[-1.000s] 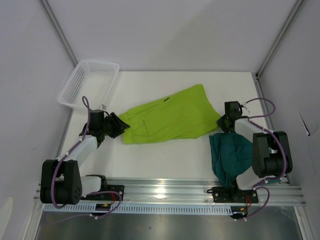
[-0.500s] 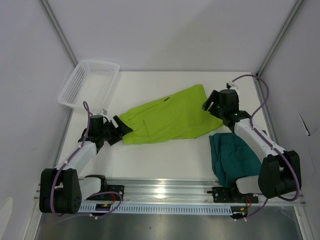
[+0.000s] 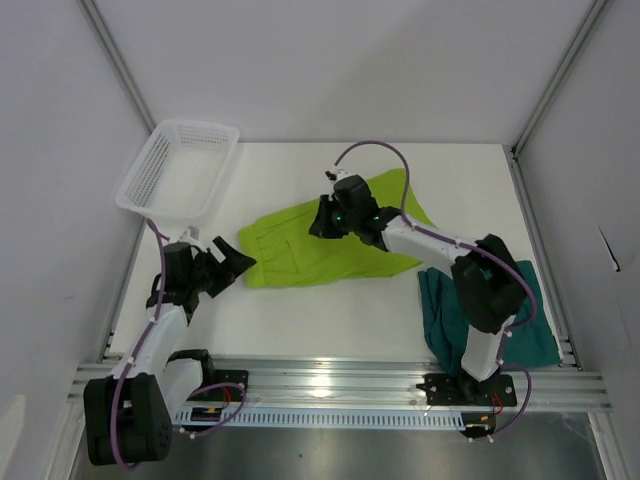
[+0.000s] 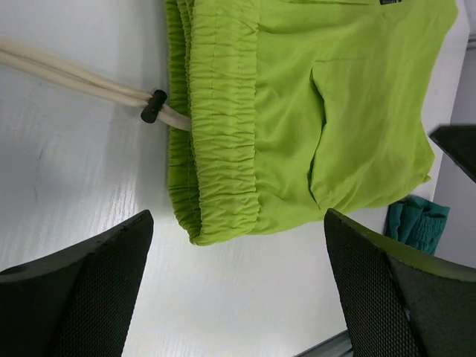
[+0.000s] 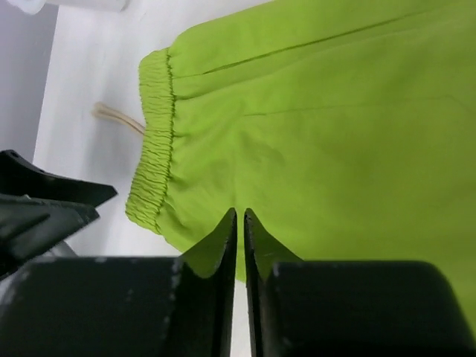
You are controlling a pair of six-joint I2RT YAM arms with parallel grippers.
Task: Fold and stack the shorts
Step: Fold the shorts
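The lime yellow-green shorts [image 3: 290, 250] lie flat at mid-table, elastic waistband to the left. They fill part of the left wrist view [image 4: 335, 97] and much of the right wrist view [image 5: 335, 111]. A pale drawstring [image 4: 74, 74] with a black toggle trails from the waistband. The dark teal shorts [image 3: 480, 315] lie crumpled at the near right, partly under the right arm, and show small in the left wrist view [image 4: 416, 219]. My left gripper [image 3: 235, 260] is open and empty just left of the waistband [image 4: 238, 223]. My right gripper [image 3: 320, 224] is shut and empty above the lime shorts [image 5: 239, 214].
A white mesh basket [image 3: 180, 170] stands at the far left corner, tilted against the wall. The right arm stretches leftward across the lime shorts. An aluminium rail [image 3: 330, 380] runs along the near table edge.
My right arm has swung from the right side, by the teal shorts, leftward over the lime shorts. My left gripper has drawn back a little toward the near left.
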